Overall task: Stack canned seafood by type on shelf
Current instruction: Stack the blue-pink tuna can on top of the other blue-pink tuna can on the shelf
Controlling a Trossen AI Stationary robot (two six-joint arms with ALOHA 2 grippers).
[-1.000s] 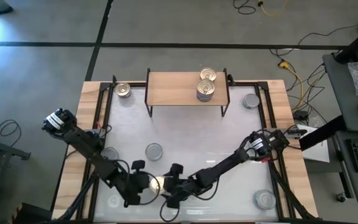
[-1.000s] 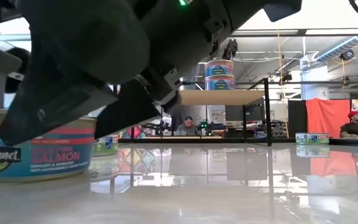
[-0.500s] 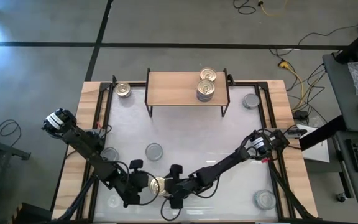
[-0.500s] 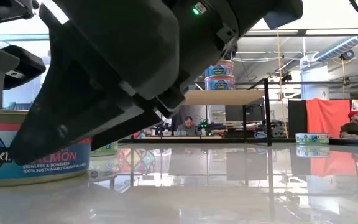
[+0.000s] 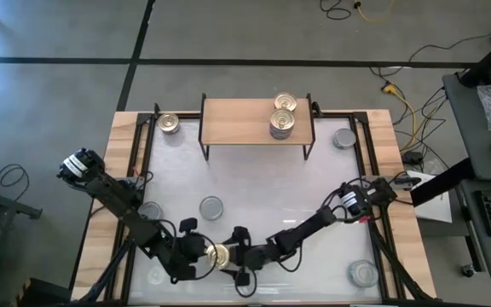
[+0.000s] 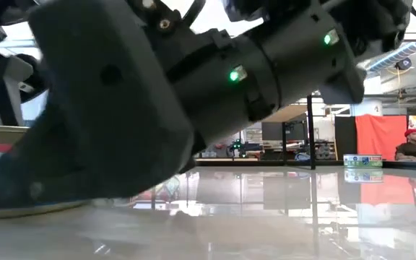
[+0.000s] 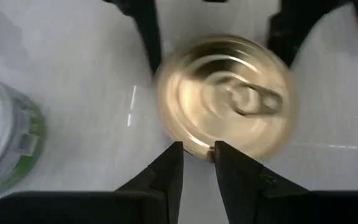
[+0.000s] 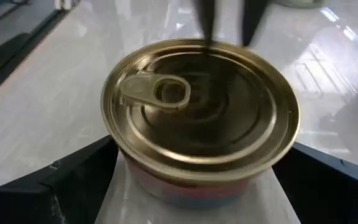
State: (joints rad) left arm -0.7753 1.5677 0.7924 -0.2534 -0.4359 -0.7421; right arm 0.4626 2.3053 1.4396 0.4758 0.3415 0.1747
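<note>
A: Which tin is being worked right now?

B: The gold-topped tin (image 5: 217, 253) at the near edge of the table (image 5: 271, 196), sitting upright between the 2 grippers. The right gripper (image 5: 231, 256) is straddling it with its fingers spread wide, 1 on each side, and they are not pinching it yet as far as the right wrist view shows.

A: And the left gripper (image 5: 203, 254)?

B: Its 2 fingertips (image 7: 169, 171) are standing nearly together, pinching the tin's rim from the opposite side. It seems to be bracing the can.

A: How should the grab go?

B: I'd say the right fingers need to be centring on the tin's side wall, low and level, before closing, since the glossy surface could be letting it slide. The left gripper should be backing off once the grip is firm.

A: How are the arms posed?

B: Both are reaching low and inward, elbows out, meeting at the table's near middle.

A: Where is it headed?

B: The shelf (image 5: 237, 119) at the far side is carrying a stack of 2 gold-topped tins (image 5: 283, 118) at its right end. Silver-topped tins (image 5: 210, 206) are lying scattered on the table.
</note>
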